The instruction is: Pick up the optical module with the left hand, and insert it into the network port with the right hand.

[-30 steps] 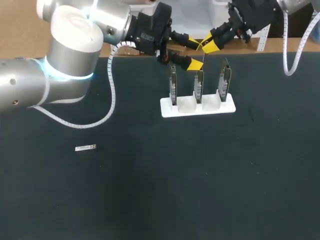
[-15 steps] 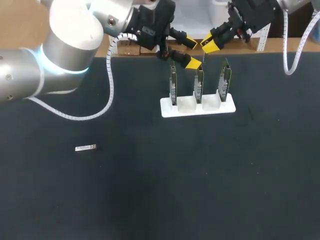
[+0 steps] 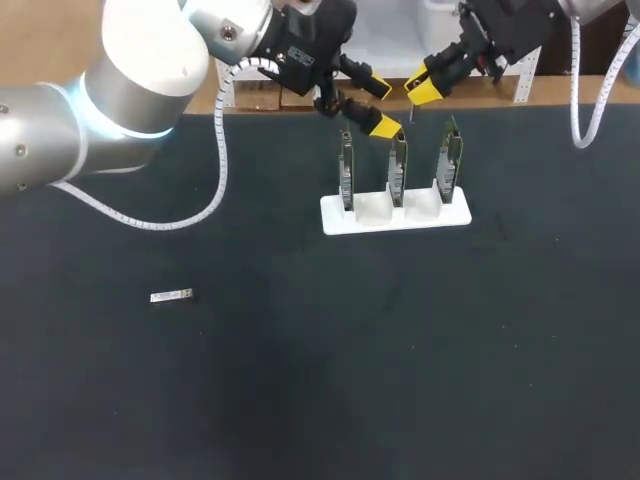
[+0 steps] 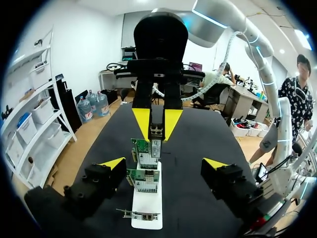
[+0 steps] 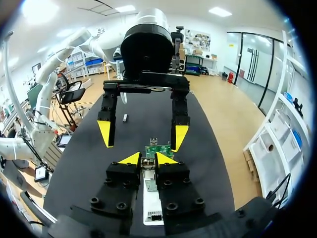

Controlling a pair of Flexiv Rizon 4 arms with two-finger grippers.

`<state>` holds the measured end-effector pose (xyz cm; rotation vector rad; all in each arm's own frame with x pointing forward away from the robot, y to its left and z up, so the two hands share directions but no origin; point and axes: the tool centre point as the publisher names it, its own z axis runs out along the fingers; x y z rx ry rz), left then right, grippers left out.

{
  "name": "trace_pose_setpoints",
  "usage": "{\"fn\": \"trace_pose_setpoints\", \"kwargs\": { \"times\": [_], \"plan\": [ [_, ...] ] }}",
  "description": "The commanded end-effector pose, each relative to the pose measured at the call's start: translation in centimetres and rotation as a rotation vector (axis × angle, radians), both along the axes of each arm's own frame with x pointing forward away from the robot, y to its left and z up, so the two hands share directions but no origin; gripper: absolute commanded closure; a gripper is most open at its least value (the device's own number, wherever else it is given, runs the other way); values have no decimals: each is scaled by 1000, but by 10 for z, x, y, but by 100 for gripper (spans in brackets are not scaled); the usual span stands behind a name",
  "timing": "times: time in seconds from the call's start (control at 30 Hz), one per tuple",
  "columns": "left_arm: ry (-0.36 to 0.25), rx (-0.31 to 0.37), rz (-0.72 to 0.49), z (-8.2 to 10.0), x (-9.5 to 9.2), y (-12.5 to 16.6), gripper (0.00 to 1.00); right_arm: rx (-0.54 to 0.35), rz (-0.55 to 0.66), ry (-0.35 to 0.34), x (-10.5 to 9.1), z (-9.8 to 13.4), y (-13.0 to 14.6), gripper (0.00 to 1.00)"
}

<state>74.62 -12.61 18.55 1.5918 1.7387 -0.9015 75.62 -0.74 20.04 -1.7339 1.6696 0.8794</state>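
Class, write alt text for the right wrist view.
The right gripper is shut on a small optical module. Under it lies a white holder with upright green circuit boards, and the left gripper, open, faces it from beyond them.

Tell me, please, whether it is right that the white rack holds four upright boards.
Not quite: the head view shows the rack holding three upright boards, not four.

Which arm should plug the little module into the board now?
The right arm. Its fingers pinch the optical module just above the circuit boards in the white stand. The left arm's fingers stand open and empty nearby.
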Motion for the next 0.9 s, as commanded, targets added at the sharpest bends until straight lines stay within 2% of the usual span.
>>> {"fn": "trace_pose_setpoints", "kwargs": {
  "times": [0.03,0.37,0.9],
  "plan": [
    [5,9,0,-2,3,-2,0,-4,0,-2,-2,1,0,100],
    [23,23,13,-5,3,-1,0,-8,3,-2,-2,2,1,100],
    [21,24,2,-7,7,2,0,-14,5,3,-2,1,3,100]
  ]
}}
